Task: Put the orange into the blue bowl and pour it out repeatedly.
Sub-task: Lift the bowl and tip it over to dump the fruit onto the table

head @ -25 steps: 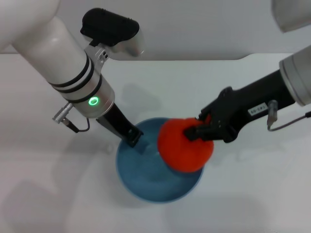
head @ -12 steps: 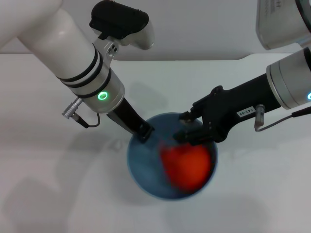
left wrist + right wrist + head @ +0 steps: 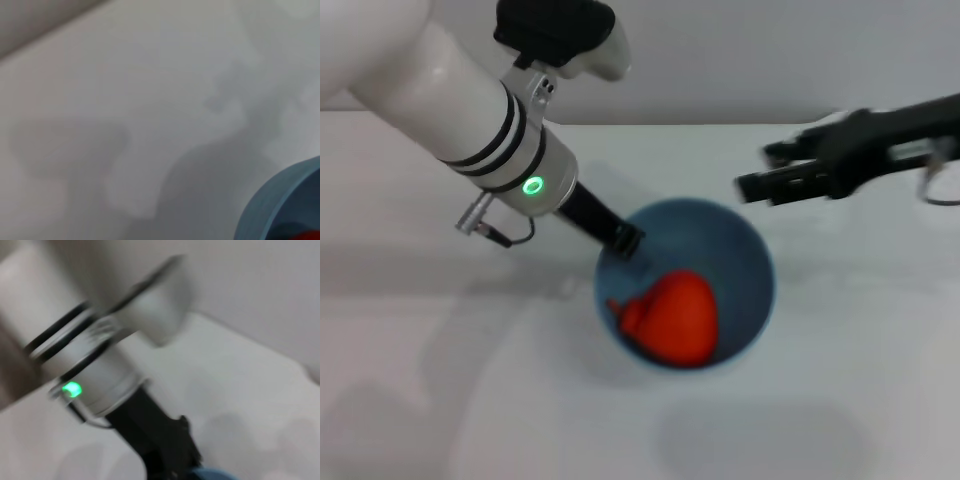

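Holding the bowl [image 3: 745, 265] by its rim, your left gripper [image 3: 623, 241] is pinched shut on the edge nearest the left arm, which looks like a steadying grip that also sets you up to tip the bowl when it is time to pour. The bowl seems slightly tilted toward the camera, though how far off the bench [image 3: 440, 400] it sits you cannot tell from here.

The orange [image 3: 675, 318] lies inside the bowl, low against the near wall, touching neither gripper. Nothing else is in the bowl. The left wrist view shows only a slice of the bowl's rim [image 3: 272, 200] with a sliver of the orange [image 3: 305, 235] inside it, and bare bench beyond.

Your right gripper [image 3: 765, 172] hangs up and off to the right side, apart from the bowl and clear of the orange. Its fingers appear spread and hold nothing; the motion blur makes that a judgement, not a certainty. That placement suits a release: the fruit is in, and the arm is out of the pouring path.

The loading half reads as done, so the pour is the step in hand. Watch the rim grip, since the orange's weight will shift as the bowl tips.
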Robot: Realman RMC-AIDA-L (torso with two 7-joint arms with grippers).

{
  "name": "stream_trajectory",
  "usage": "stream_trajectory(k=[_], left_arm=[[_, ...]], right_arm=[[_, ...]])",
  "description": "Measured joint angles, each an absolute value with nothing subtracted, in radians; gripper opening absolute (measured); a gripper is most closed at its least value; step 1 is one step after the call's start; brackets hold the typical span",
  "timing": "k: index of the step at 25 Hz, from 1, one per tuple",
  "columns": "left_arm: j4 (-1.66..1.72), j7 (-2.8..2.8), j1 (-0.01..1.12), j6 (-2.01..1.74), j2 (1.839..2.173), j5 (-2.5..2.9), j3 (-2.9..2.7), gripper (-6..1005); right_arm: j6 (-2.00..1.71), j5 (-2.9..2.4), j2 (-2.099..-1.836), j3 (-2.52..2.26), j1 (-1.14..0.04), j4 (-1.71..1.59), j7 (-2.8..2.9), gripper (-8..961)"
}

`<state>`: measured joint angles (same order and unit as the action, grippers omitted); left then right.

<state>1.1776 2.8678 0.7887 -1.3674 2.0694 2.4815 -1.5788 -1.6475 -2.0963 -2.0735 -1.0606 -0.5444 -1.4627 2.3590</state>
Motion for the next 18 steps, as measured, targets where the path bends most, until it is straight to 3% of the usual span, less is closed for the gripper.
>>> stream_trajectory(k=[10, 15, 18], left_arm=[[1.476, 2.756, 0.452, -0.811, 2.061, 2.456, -1.725, 0], [1.531, 2.638, 0.344, -0.53, 2.061, 2.529, -1.863, 0], [1.486, 2.585, 0.261, -0.164, 2.066, 2.747, -2.062, 0]], right_arm=[[-1.838, -2.329, -2.073, -0.73, -0.457, -1.467, 2.423, 633], [-1.856, -2.379, -2.074, -0.714, -0.443, -1.445, 2.426, 633], [-1.859, -2.38, -2.074, -0.696, -0.439, -1.434, 2.435, 634]])
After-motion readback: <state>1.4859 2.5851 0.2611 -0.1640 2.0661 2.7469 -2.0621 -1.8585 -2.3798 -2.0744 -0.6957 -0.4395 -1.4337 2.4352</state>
